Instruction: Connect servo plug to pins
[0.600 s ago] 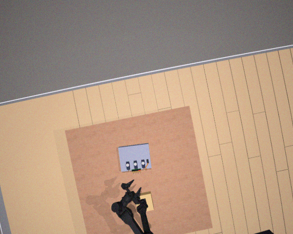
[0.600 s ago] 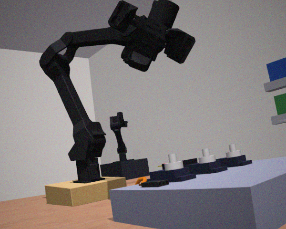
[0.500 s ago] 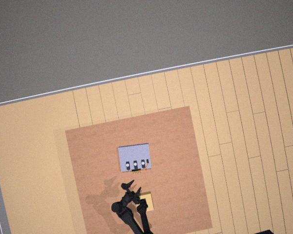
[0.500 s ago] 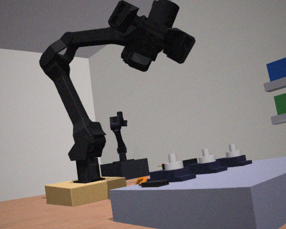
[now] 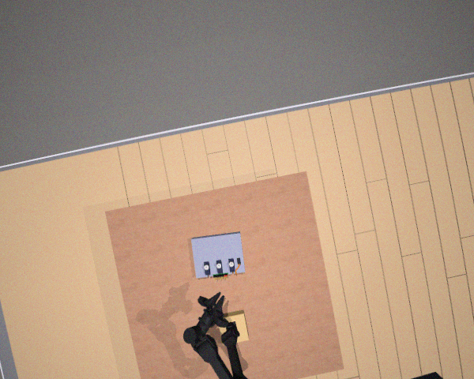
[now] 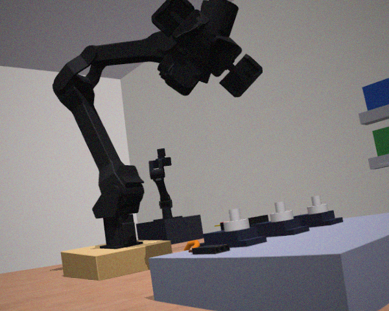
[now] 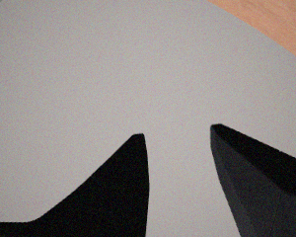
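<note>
The black plug [image 5: 238,260] [image 6: 211,249] lies flat on the top of the pale blue holder [image 5: 216,245] [image 6: 248,281], beside the nearest servo in the exterior view. Its orange lead [image 5: 237,268] [image 6: 191,245] bends off toward the holder's near edge. The pin row [image 5: 220,277] sticks out from that edge; a green spot shows at it, but the band's dot is too small to make out. My gripper [image 5: 221,294] [image 7: 178,139] is partly open and empty, raised high on the robot's side of the holder. The wrist view shows neither plug nor pins.
Three dark servos with white hubs [image 5: 206,267] [image 5: 219,265] [image 5: 231,264] stand along the holder's near side. My arm stands on a yellow block [image 5: 242,328] [image 6: 79,264]. A second small arm [image 6: 166,197] stands on a dark block [image 6: 185,230] in the background.
</note>
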`<state>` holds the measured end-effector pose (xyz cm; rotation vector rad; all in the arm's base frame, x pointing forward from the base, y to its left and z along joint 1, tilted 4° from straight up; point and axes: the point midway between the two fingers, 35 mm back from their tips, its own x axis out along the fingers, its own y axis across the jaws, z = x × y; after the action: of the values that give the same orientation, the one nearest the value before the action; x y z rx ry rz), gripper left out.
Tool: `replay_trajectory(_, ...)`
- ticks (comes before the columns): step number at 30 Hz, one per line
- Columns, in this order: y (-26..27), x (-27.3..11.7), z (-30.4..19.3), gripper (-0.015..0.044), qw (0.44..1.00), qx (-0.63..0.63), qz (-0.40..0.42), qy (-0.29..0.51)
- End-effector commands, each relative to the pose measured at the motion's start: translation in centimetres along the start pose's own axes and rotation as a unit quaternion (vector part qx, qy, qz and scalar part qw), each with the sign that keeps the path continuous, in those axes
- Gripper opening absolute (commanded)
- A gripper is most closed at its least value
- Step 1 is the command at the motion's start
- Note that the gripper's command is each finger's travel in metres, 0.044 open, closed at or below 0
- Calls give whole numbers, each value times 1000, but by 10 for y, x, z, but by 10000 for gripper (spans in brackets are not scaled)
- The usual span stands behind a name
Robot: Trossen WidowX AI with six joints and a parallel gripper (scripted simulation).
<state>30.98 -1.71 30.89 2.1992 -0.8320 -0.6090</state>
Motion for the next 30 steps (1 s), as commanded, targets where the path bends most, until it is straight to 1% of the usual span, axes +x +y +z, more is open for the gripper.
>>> replay_trajectory(1, 0, 2, 1, 115, 999, -41, -14, 10)
replay_trajectory(16, -5, 9, -1, 115, 977, -200, -51, 57)
replay_trajectory(30, -8, 12, -4, 115, 930, -344, -61, 117)
